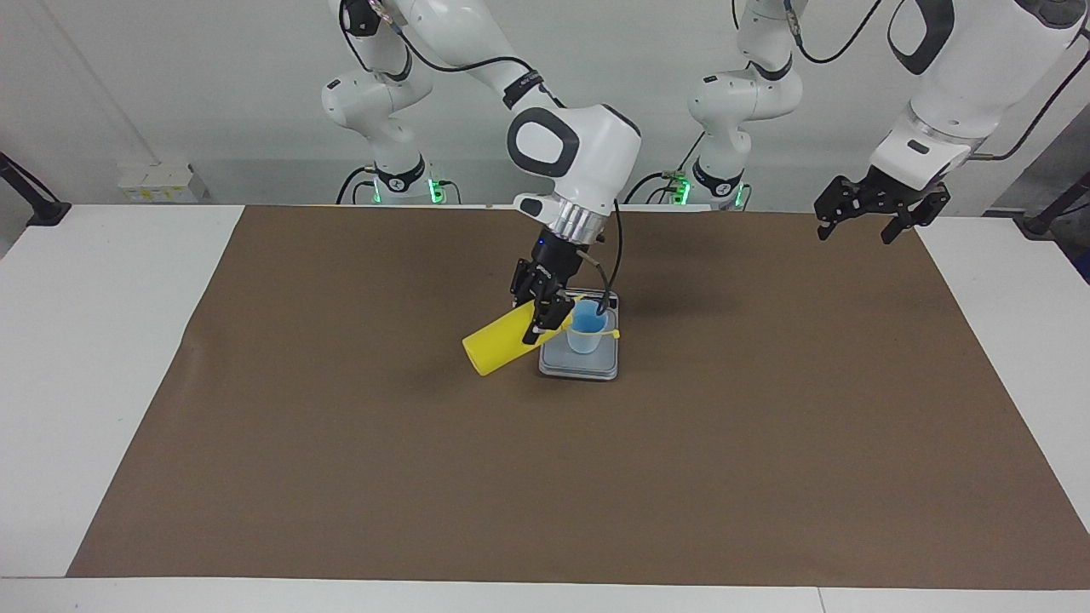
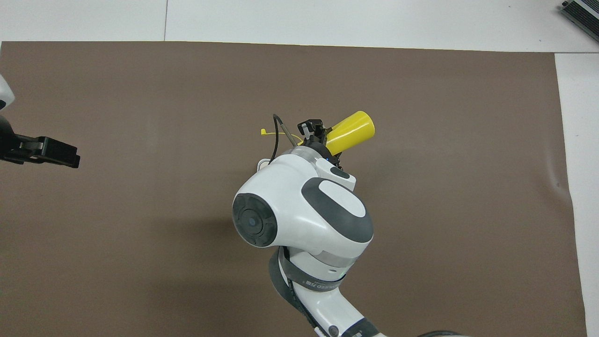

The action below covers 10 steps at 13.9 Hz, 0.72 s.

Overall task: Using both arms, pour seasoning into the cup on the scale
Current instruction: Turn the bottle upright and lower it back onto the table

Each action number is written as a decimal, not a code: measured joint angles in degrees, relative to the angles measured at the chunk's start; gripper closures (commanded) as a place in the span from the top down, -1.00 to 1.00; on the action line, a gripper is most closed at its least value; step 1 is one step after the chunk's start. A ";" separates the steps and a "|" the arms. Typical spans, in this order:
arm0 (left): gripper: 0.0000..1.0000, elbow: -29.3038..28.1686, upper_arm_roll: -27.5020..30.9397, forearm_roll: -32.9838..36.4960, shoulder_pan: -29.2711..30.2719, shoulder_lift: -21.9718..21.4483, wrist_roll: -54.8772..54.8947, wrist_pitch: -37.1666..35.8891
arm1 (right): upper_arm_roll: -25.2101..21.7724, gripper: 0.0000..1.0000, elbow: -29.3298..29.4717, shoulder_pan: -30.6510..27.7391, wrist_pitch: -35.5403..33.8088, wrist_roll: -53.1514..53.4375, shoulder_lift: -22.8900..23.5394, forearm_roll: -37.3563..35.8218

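Observation:
My right gripper (image 1: pixel 545 319) is shut on the yellow seasoning bottle (image 1: pixel 498 345). It holds the bottle tilted close to level, nozzle end over the light blue cup (image 1: pixel 586 330). The cup stands upright on the silver-grey scale (image 1: pixel 579 366) in the middle of the mat. The bottle's tethered tip (image 1: pixel 613 334) hangs by the cup's rim. In the overhead view the bottle (image 2: pixel 352 131) sticks out from the right gripper (image 2: pixel 317 133), and the right arm hides the cup and scale. My left gripper (image 1: pixel 881 213) is open and empty, and waits over the mat's edge at the left arm's end (image 2: pixel 47 152).
A brown mat (image 1: pixel 341 468) covers most of the white table (image 1: pixel 85 340). A white socket block (image 1: pixel 157 183) sits at the table's edge near the right arm's base. A grey device (image 2: pixel 582 11) lies at the table's farthest corner.

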 measured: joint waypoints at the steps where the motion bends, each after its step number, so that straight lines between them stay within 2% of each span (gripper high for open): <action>1: 1.00 0.00 0.00 0.00 0.00 0.00 0.00 0.00 | -0.02 -1.00 -0.02 -1.03 0.00 -0.89 -0.87 3.83; 3: 1.00 0.00 -0.02 0.00 0.00 0.00 0.00 0.02 | -0.06 -1.00 -0.15 -3.49 -0.05 -4.45 -2.63 11.41; 8: 1.00 0.00 -0.27 0.00 0.00 -0.01 0.00 0.34 | -0.13 -1.00 -0.74 -8.12 -0.64 -9.32 -5.14 23.00; 10: 1.00 0.00 -0.20 0.00 0.00 -0.02 0.00 1.14 | -0.16 -1.00 -0.81 -11.03 -1.25 -12.21 -6.10 30.01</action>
